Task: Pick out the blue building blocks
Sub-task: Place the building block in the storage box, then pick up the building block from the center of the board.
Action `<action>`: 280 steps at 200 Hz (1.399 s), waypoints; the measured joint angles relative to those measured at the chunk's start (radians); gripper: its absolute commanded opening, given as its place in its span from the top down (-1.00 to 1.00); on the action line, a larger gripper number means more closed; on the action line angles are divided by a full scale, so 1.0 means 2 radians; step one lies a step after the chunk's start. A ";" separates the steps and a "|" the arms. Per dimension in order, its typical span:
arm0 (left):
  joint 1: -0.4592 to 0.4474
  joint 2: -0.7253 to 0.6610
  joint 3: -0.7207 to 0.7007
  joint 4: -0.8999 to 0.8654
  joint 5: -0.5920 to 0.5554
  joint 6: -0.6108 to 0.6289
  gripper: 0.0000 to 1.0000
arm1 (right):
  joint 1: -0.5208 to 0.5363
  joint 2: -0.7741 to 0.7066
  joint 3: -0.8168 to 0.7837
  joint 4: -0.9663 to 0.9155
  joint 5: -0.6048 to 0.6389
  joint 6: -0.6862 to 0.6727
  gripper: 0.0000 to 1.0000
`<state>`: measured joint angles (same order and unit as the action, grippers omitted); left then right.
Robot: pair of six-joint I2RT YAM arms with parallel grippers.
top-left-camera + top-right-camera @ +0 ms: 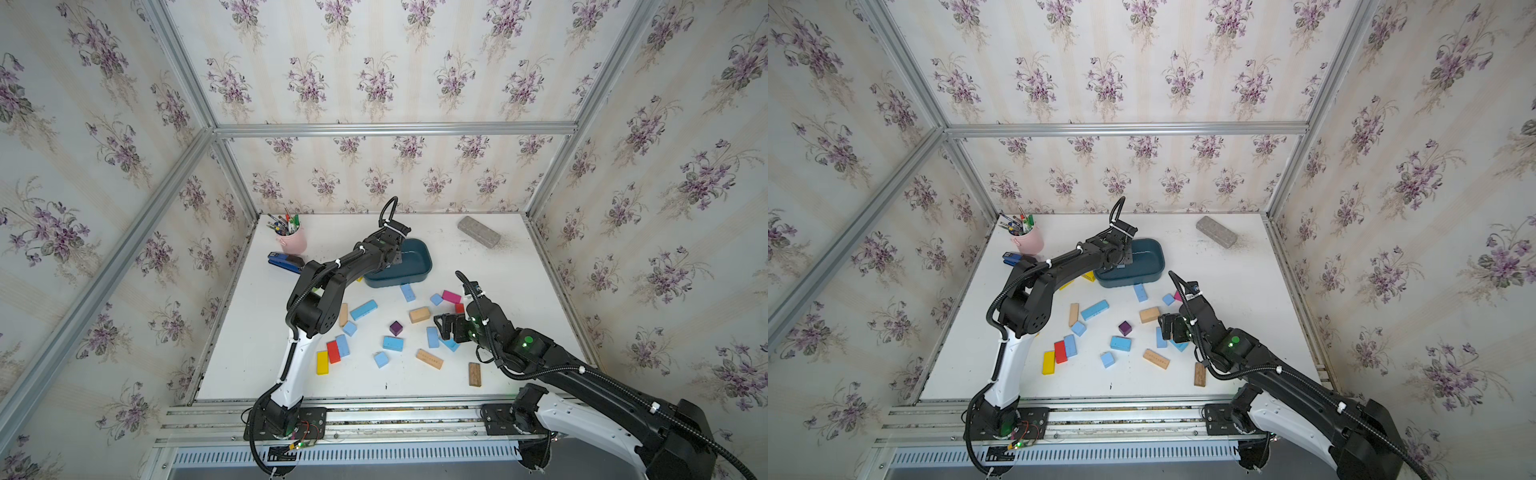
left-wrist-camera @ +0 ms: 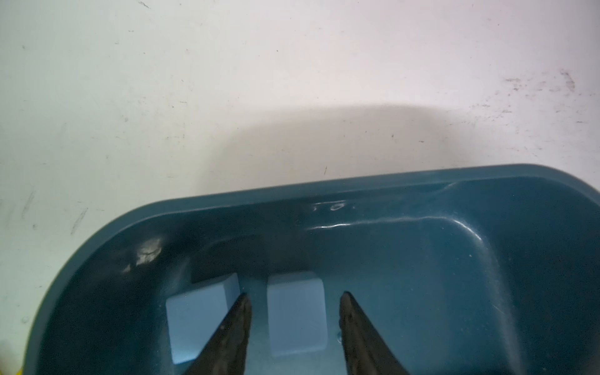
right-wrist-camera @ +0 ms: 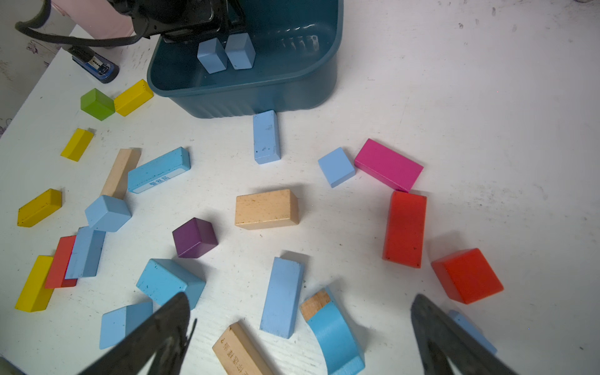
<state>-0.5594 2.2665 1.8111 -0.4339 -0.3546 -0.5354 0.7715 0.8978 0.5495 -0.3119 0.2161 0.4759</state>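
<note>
I find the left hand [image 2: 295, 293] inside the teal bin [image 2: 357, 185]. Its fingers are parted and stand clear of the blue cube [image 2: 297, 318] resting on the bin floor between them. A second blue cube [image 2: 194, 324] sits just beside it, near the bin's rounded end wall. Other blue building blocks [image 3: 266, 136] lie scattered on the worktop [image 1: 519, 270] in front of the bin, the nearest with one end just beside the bin's outer wall. The right hand [image 3: 301, 294] hovers wide open over blocks farther in front of the bin, gripping nothing. Between the bin and the grey brick [image 1: 478, 231], the worktop lies bare.
</note>
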 measured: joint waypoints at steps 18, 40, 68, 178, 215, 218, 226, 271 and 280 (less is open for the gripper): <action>0.001 0.000 0.000 0.000 0.004 0.001 -0.24 | 0.000 0.000 0.000 0.000 0.000 0.000 -0.99; 0.004 -0.012 -0.003 -0.003 0.012 0.002 -0.31 | 0.000 -0.002 0.000 0.000 0.000 0.000 -0.99; 0.005 -0.069 -0.035 -0.004 0.027 0.012 -0.42 | 0.000 -0.002 0.000 -0.002 0.000 0.000 -0.99; -0.005 -0.515 -0.354 0.007 0.117 0.072 -0.99 | -0.001 0.070 0.028 -0.014 -0.013 0.000 -0.95; -0.003 -0.602 -0.421 -0.005 0.154 0.123 -0.99 | 0.001 0.106 0.043 -0.014 -0.027 0.001 -0.91; -0.003 -0.607 -0.425 -0.006 0.156 0.128 -0.99 | 0.002 0.109 0.044 -0.014 -0.027 0.002 -0.90; -0.003 -0.620 -0.435 -0.010 0.164 0.142 -0.99 | 0.005 0.115 0.046 -0.014 -0.032 0.006 -0.90; -0.003 -0.659 -0.465 -0.030 0.201 0.207 -0.99 | 0.057 0.150 0.064 -0.013 -0.035 0.033 -0.90; -0.003 -0.666 -0.470 -0.034 0.205 0.214 -0.99 | 0.067 0.160 0.069 -0.012 -0.035 0.034 -0.90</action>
<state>-0.5652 0.9337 0.8703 -0.5011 0.0555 -0.1066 0.9062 1.2186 0.6884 -0.3355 0.1452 0.5438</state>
